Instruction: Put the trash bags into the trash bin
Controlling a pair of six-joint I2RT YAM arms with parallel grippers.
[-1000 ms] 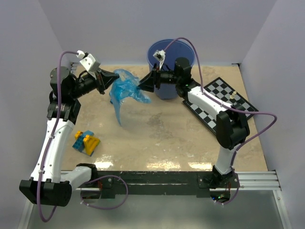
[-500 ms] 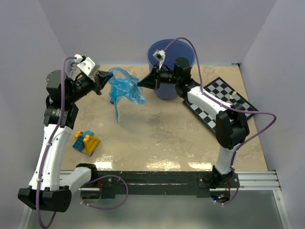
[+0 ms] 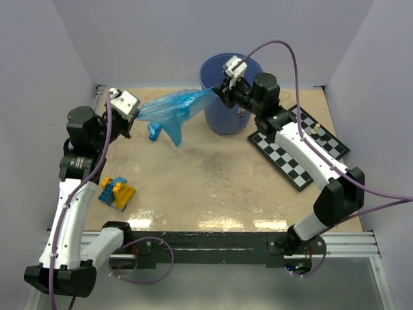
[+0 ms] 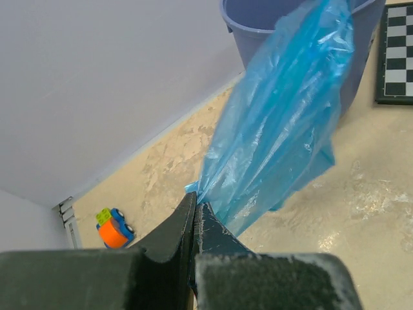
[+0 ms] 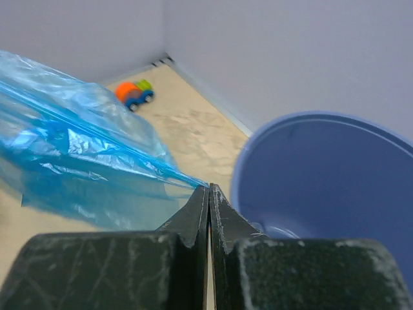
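Observation:
One bright-blue film trash bag (image 3: 171, 110) hangs stretched in the air between both grippers. My left gripper (image 3: 133, 116) is shut on its left end, and in the left wrist view the film (image 4: 277, 123) fans out from the shut tips (image 4: 195, 203). My right gripper (image 3: 218, 92) is shut on the bag's other corner, right at the near-left rim of the round blue trash bin (image 3: 230, 97). From the right wrist, the shut gripper (image 5: 208, 187) pinches the film (image 5: 71, 161) beside the bin's open mouth (image 5: 322, 174).
A black-and-white chessboard (image 3: 300, 152) with small pieces lies right of the bin. Yellow and blue toy blocks (image 3: 117, 192) sit near the left arm. A small orange toy car (image 4: 114, 228) stands by the back-left wall. Walls close in the table on three sides.
My right gripper has shut on the bag's corner and risen back toward the bin rim. The bag, crumpled before, is now pulled out long between the two grippers. The left gripper shifted left.

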